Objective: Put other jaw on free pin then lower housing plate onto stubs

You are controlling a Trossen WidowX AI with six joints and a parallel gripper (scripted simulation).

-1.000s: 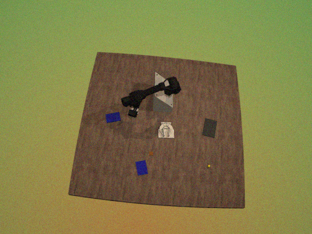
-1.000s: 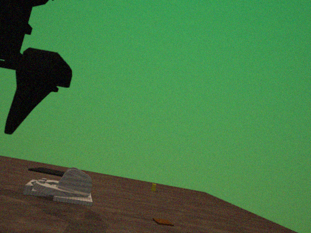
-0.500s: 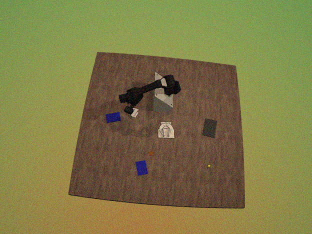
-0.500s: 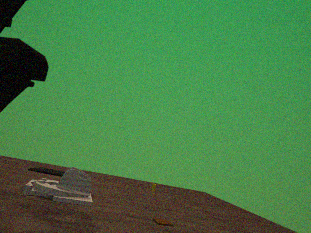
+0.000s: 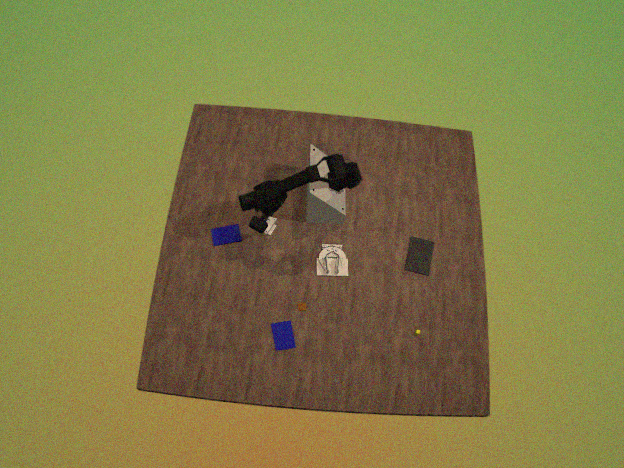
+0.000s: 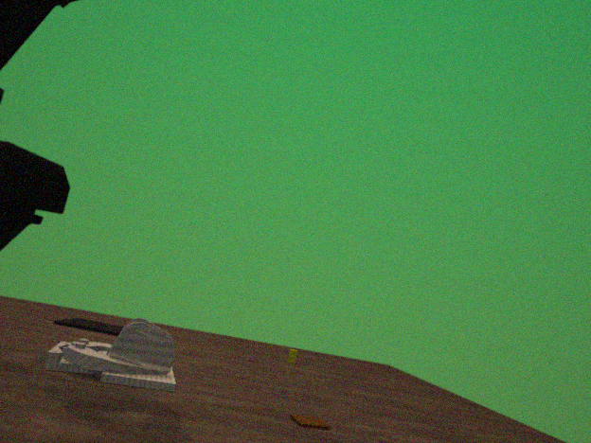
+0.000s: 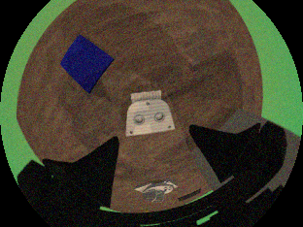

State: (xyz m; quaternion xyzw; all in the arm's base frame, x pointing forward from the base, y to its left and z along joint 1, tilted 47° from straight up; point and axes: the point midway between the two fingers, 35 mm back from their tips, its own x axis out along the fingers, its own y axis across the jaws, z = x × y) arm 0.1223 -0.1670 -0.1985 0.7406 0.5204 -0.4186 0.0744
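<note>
The white gripper mechanism base point(image 5: 343, 268) point(image 6: 138, 380) stands on the table with a rounded grey wall upright at one end. Narrow jaw outlines show on it from above; whether both jaws are on pins and the teeth mesh cannot be told. It also shows small at the bottom of the wrist view point(image 7: 167, 185). The white housing plate point(image 5: 272, 226) point(image 7: 150, 127) lies apart from the base, its two round bosses visible in the wrist view. My gripper point(image 7: 154, 133) is open and empty above the plate, which shows between and beyond the fingertips. In the exterior view the fingertips are out of frame.
A blue pad point(image 5: 226, 234) point(image 7: 87, 63) lies beside the housing plate; another blue pad point(image 5: 283, 335) lies farther off. An orange piece point(image 5: 301, 306) point(image 6: 311, 422), a yellow block point(image 5: 417, 331) point(image 6: 292, 355) and a dark pad point(image 5: 419, 255) point(image 6: 90, 326) lie around the base.
</note>
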